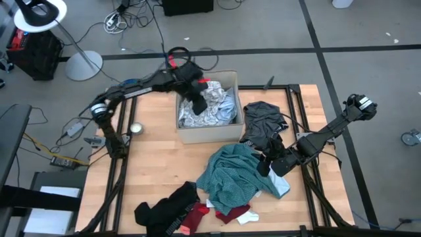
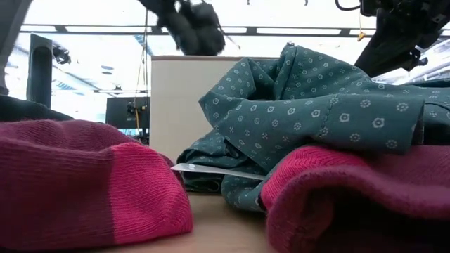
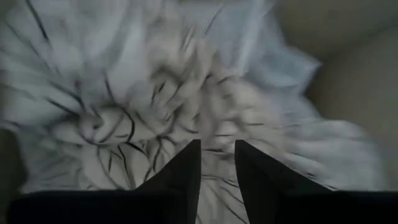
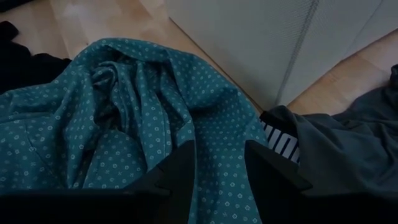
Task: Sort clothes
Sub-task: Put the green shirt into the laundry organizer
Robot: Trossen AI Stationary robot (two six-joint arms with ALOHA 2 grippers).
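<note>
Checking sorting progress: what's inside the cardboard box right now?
The cardboard box holds crumpled white striped fabric and pale blue cloth. The left claw hangs over them. Anything underneath is covered.

Just beyond my right tool's tips, white parallel stripes run along a dark band on the grey garment, partly folded under. I can read no words, labels or numbers anywhere.

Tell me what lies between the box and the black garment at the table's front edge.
Bare wood and part of the teal patterned cloth, in the high view, lie between the box and the black garment.
</note>
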